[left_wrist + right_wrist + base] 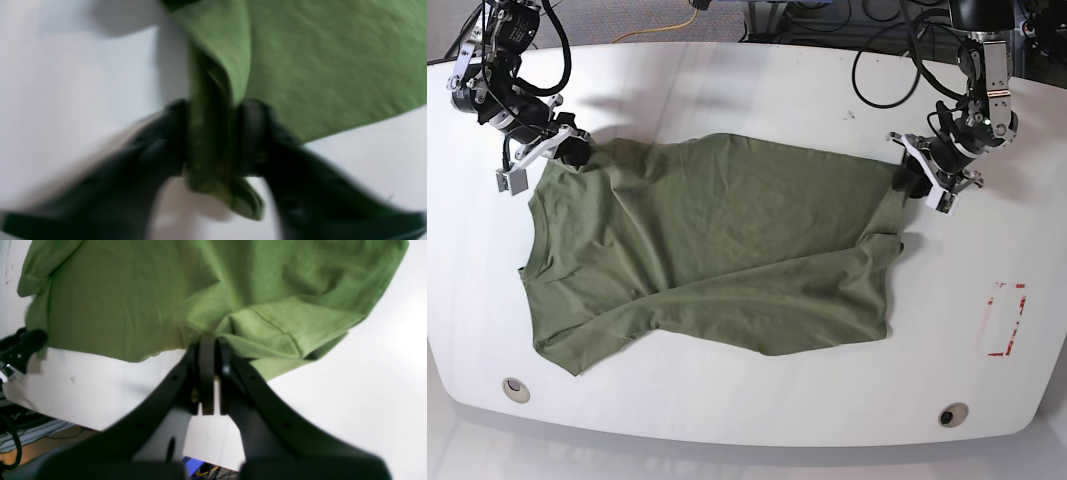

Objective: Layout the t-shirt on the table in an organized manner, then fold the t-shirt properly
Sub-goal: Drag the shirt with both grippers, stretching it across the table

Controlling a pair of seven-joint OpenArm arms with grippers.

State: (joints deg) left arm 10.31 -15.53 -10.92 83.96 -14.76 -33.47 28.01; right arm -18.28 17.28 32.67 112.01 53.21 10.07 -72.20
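The olive-green t-shirt [727, 250] lies spread and wrinkled across the white table [757, 90], with its lower left part folded over. My left gripper [919, 180] is at the shirt's right edge in the base view. Seen from the left wrist, the left gripper [210, 133] is closing on a bunched fold of the t-shirt [333, 66], which hangs down between the black fingers. My right gripper [572, 150] is at the shirt's far left corner. In the right wrist view the right gripper [208, 343] is shut on the edge of the t-shirt [133, 306].
A red dashed rectangle [1005, 320] is marked on the table at the right. Two round grommet holes [516, 388] [953, 413] sit near the front edge. Cables [887, 60] trail over the far edge. The right wrist view shows the table edge [50, 413] with clutter below it.
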